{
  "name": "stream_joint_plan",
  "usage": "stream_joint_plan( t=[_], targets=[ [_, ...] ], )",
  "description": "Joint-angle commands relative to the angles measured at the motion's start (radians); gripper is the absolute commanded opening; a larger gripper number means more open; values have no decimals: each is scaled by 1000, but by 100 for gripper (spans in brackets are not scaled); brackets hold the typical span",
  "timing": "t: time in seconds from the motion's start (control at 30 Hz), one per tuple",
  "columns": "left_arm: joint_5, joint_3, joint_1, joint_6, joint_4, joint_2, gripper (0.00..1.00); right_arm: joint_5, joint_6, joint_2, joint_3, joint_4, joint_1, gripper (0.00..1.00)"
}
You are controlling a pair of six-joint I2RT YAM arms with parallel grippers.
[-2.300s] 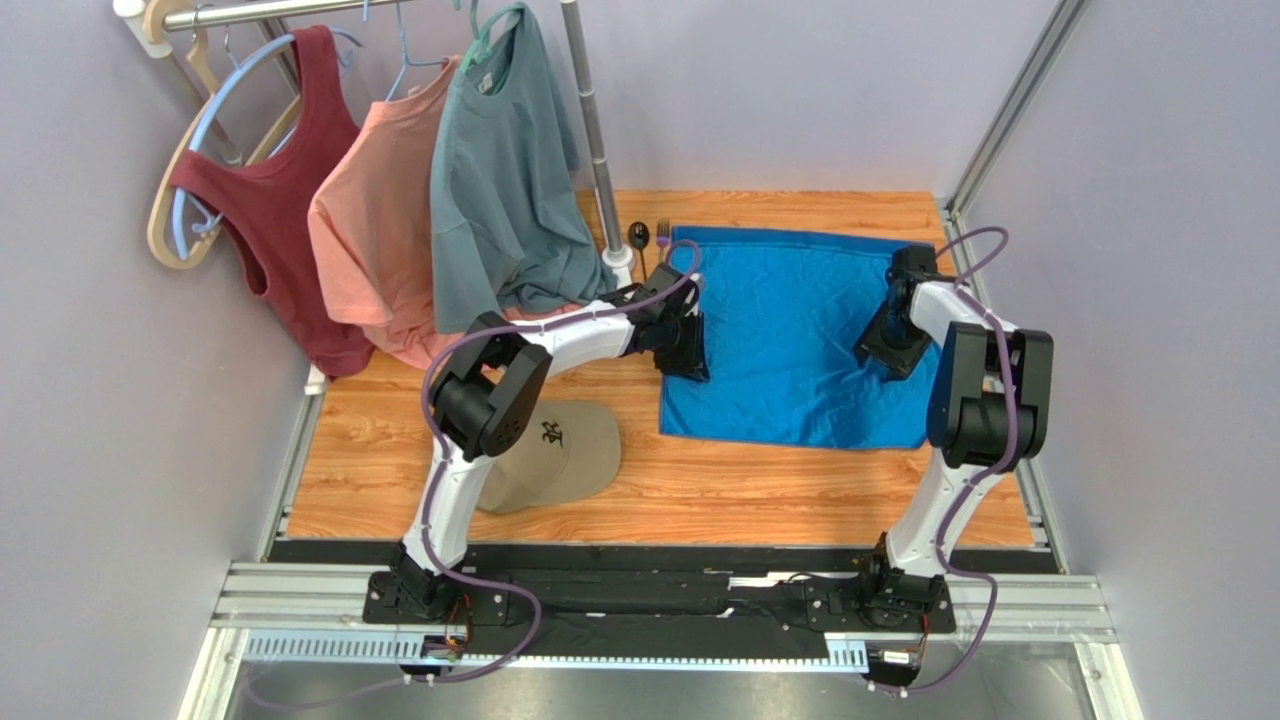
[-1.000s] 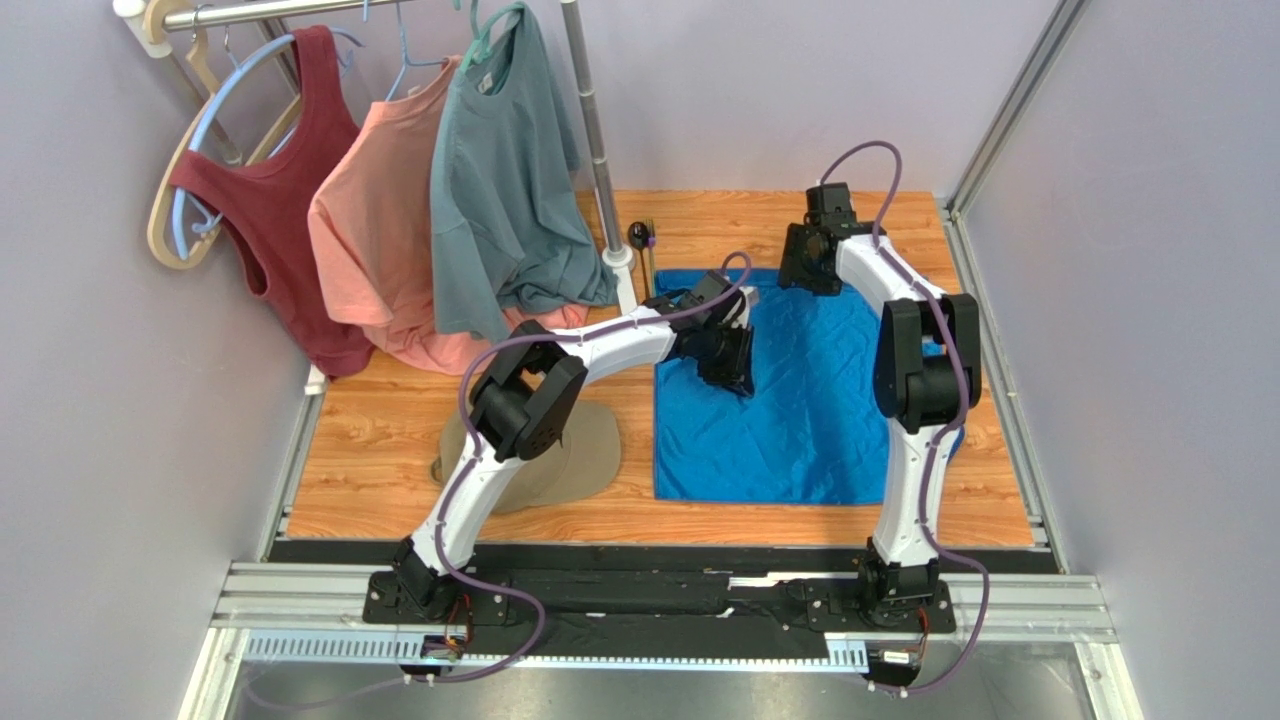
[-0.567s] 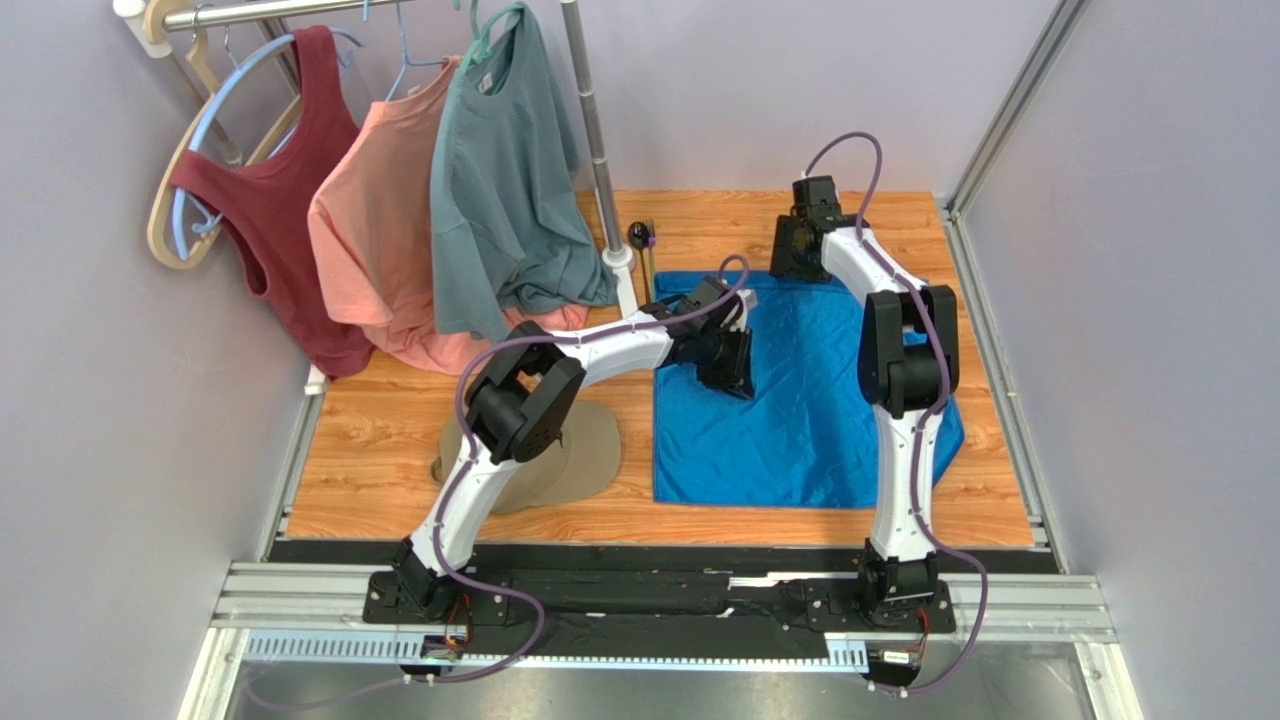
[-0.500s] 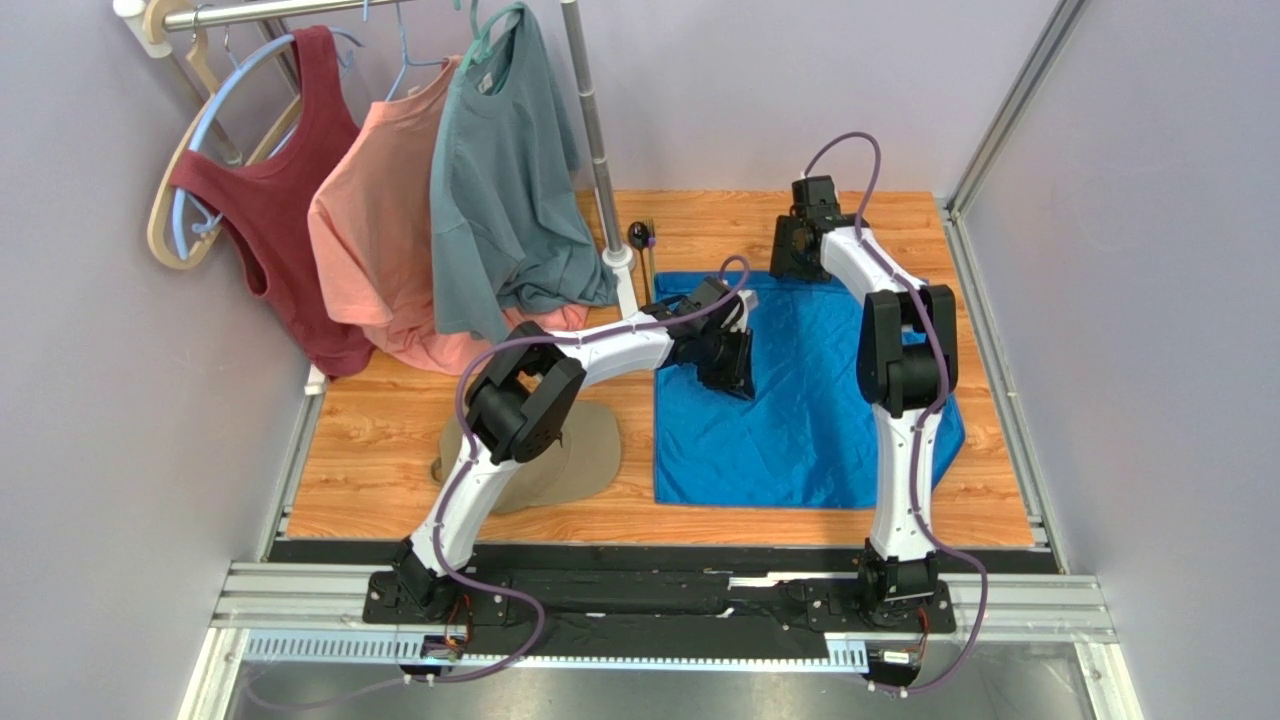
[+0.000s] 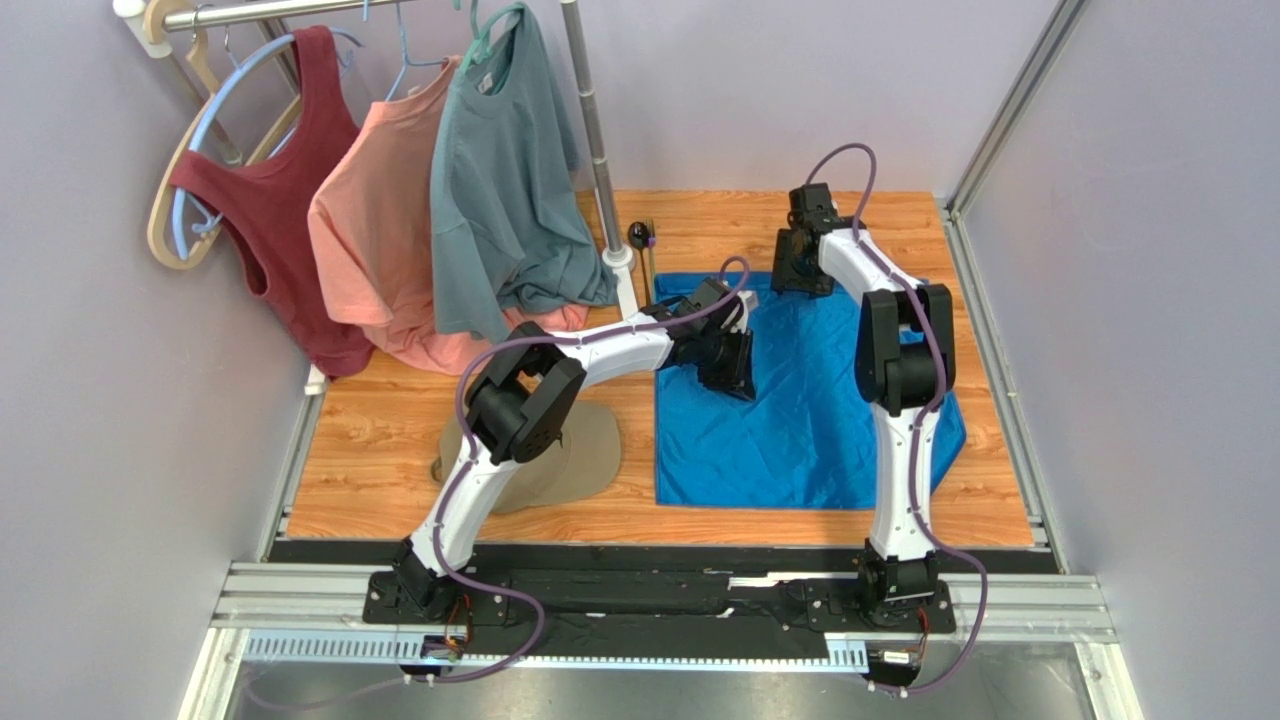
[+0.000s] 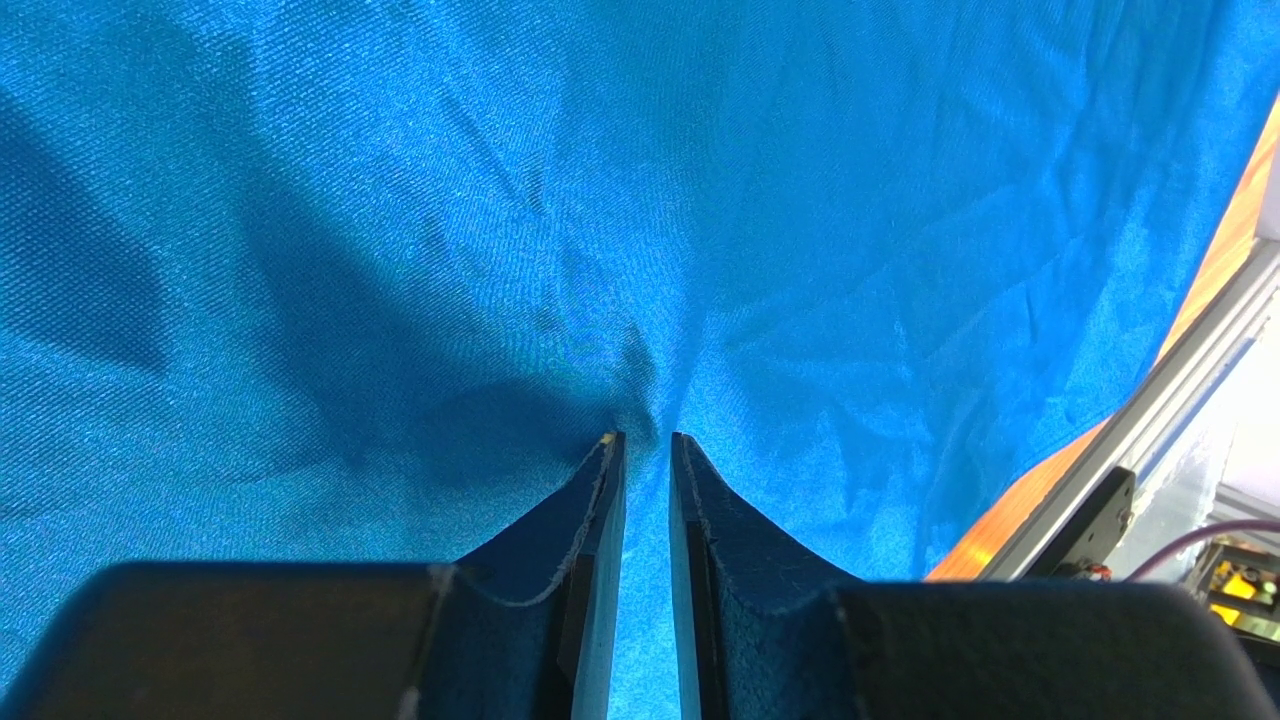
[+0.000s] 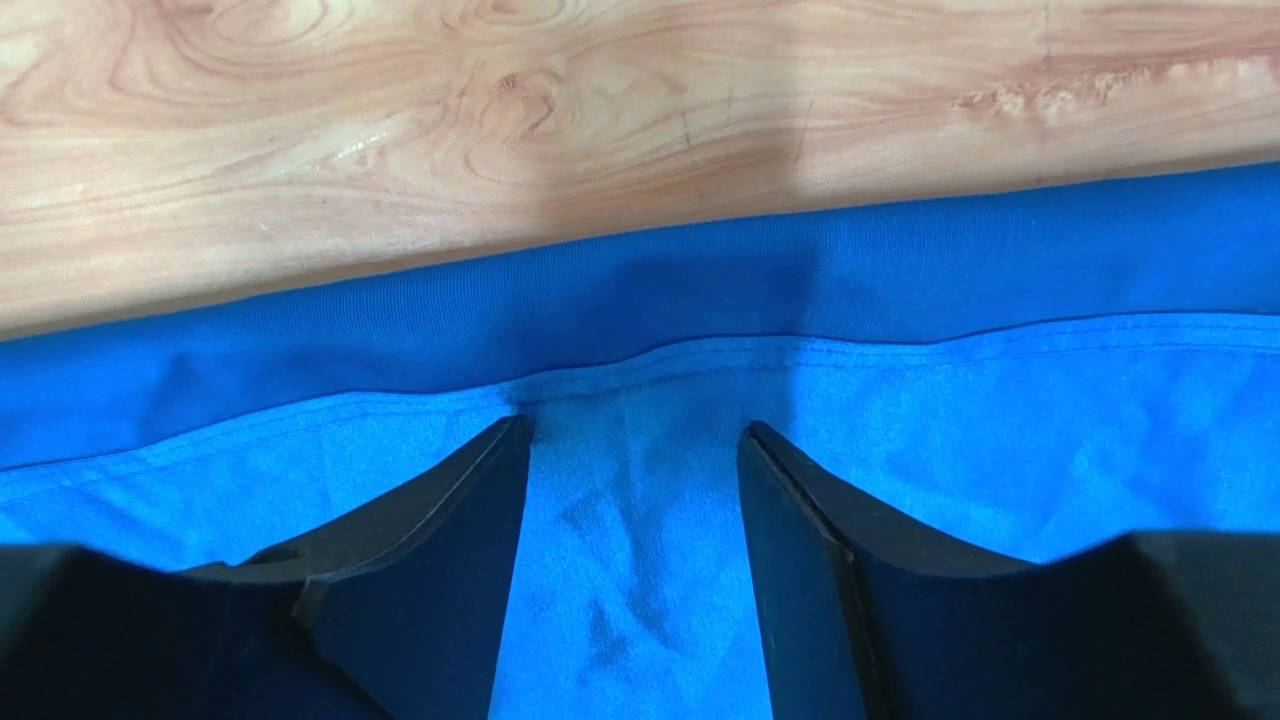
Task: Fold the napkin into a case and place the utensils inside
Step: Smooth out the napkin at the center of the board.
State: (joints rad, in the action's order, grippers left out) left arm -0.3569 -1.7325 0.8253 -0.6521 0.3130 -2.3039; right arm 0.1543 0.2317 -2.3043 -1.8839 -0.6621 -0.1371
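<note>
The bright blue napkin lies folded on the wooden table, its hemmed top layer set back from the far fold. My left gripper is down on its left part. In the left wrist view its jaws are shut on a puckered pinch of napkin. My right gripper is at the napkin's far edge; its jaws are open, tips resting on the hem with only flat cloth between them. The utensils lie off the napkin's far left corner, the black-bowled spoon by the pole's foot.
A tan cap lies left of the napkin, partly under my left arm. A clothes rack pole stands at the back with a grey-teal T-shirt, a pink top and a maroon top. A metal rail borders the table's right side.
The right arm swung from the napkin's right side to its far edge, and the napkin shifted nearer. The left gripper shifted right on the cloth. In the last half second the right gripper came slightly nearer.
</note>
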Motion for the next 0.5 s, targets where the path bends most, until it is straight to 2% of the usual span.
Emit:
stream_joint_plan(
  t=[0.0, 0.1, 0.27, 0.4, 0.47],
  targets=[
    [3, 17, 12, -4, 40, 27, 26, 17, 37, -84, -136, -66, -6, 57],
    [6, 30, 14, -7, 35, 32, 26, 53, 76, -167, -294, -117, -4, 57],
    [7, 37, 15, 0, 40, 31, 25, 71, 118, -274, -538, -85, 11, 59],
    [22, 33, 15, 25, 60, 63, 25, 53, 124, -230, -538, 54, 34, 62],
    [38, 15, 12, 54, 75, 78, 27, 39, 113, -182, -544, 62, 45, 63]
  ],
)
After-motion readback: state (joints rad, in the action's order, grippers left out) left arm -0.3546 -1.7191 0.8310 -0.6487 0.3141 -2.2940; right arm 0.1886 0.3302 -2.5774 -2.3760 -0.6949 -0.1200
